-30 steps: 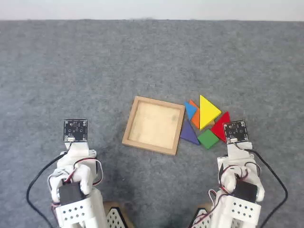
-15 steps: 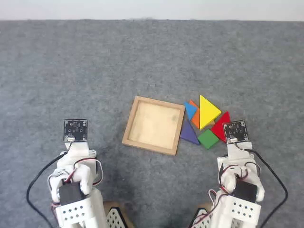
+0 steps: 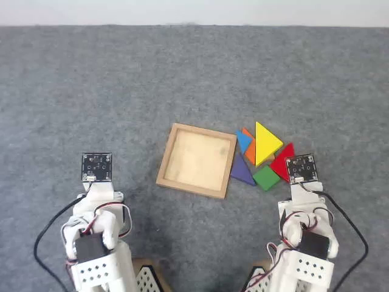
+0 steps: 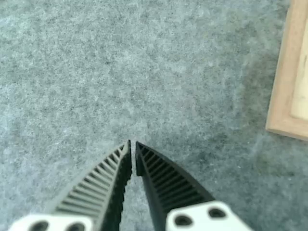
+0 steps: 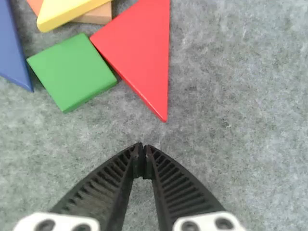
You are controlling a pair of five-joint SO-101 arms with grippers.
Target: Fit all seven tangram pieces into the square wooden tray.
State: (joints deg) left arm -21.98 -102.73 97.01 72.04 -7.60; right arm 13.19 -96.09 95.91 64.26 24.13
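The square wooden tray (image 3: 169, 153) lies mid-table with nothing inside; its rim edge (image 4: 288, 77) appears in the left wrist view. Right of it the pieces are heaped: yellow triangle (image 3: 265, 143) on top, blue piece (image 3: 243, 141), orange piece (image 3: 250, 152), purple triangle (image 3: 241, 171), green square (image 3: 265, 177), red triangle (image 3: 282, 162). In the right wrist view the red triangle (image 5: 142, 53), green square (image 5: 72, 70) and yellow triangle (image 5: 67, 12) lie just ahead of my right gripper (image 5: 143, 149), which is shut and holds nothing. My left gripper (image 4: 133, 145) is shut over bare carpet, beside the tray.
Grey carpet covers the table. The left arm's base (image 3: 96, 243) sits at the front left and the right arm's base (image 3: 304, 243) at the front right. Open carpet stretches behind the tray and to the left.
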